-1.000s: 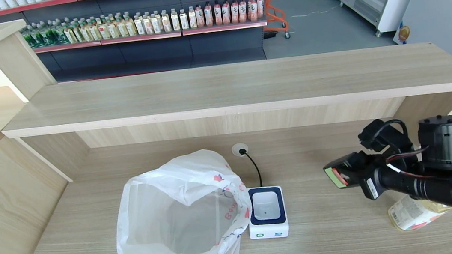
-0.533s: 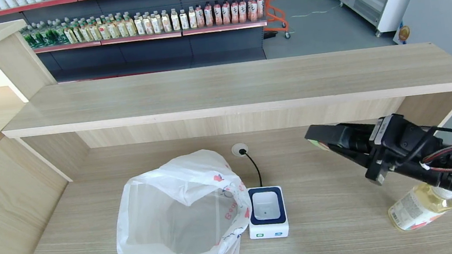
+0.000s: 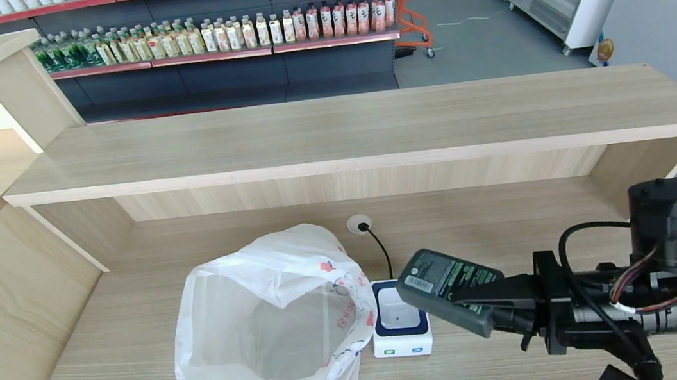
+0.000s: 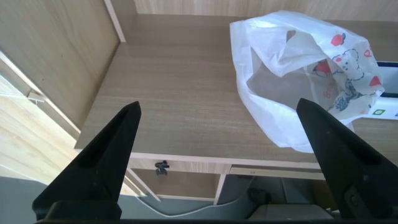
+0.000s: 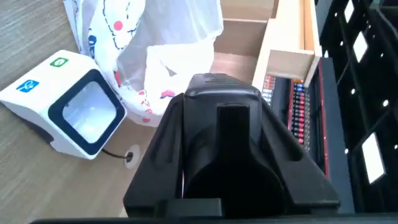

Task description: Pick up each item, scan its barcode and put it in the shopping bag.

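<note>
Our left gripper [image 4: 217,112] hangs with fingers spread wide above the counter's [image 3: 138,344] near edge, near the white shopping bag [image 3: 271,327]. Just right of the bag sits the scanner [image 3: 400,321]. Our right gripper [image 3: 481,307] is clamped on a dark box [image 3: 444,283], tilted just over the scanner's right side, barcode facing up.

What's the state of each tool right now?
Left tool: open, empty.
Right tool: closed, holding a dark box.
</note>
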Tool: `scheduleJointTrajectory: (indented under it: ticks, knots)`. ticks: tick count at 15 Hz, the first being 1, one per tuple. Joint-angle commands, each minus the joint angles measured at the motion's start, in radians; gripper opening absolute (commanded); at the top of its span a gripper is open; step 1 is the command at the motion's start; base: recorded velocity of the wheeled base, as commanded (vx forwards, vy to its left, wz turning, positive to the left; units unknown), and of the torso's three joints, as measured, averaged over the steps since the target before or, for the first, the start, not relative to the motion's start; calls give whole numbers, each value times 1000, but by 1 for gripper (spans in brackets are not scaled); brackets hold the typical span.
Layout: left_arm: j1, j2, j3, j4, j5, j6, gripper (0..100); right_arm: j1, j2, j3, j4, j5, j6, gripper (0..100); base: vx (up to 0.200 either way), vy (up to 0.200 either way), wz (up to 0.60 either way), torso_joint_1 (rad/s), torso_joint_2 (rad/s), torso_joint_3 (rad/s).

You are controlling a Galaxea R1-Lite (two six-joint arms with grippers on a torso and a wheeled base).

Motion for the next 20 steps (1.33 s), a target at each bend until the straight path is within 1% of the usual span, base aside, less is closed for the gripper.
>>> scheduleJointTrajectory:
  ticks: [1,2,4,6,8,9,11,16,18,20]
  knots:
    - [1,0,0,0,1,0,100,61,24,-14,84,13,-146,0,0,0,0,0,0,0]
    - [-1,0,0,0,1,-1,100,112,38,-31,82,14,-253,0,0,0,0,0,0,0]
    - [1,0,0,0,1,-1,100,175,56,-50,81,10,-316,0,0,0,0,0,0,0]
    - [1,0,0,0,1,-1,100,236,110,-62,49,11,-353,0,0,0,0,0,0,0]
    - [1,0,0,0,1,0,100,273,141,-64,-80,10,-347,0,0,0,0,0,0,0]
    - [1,0,0,0,1,-1,100,282,154,-64,-128,10,-347,0,0,0,0,0,0,0]
    - [-1,0,0,0,1,0,100,293,170,-74,-177,10,-350,0,0,0,0,0,0,0]
    - [1,0,0,0,1,0,100,287,216,-83,-229,11,-353,0,0,0,0,0,0,0]
    - [1,0,0,0,1,-1,100,281,233,-107,-229,11,-355,0,0,0,0,0,0,0]
    - [-1,0,0,0,1,0,100,262,282,-162,-235,11,-355,0,0,0,0,0,0,0]
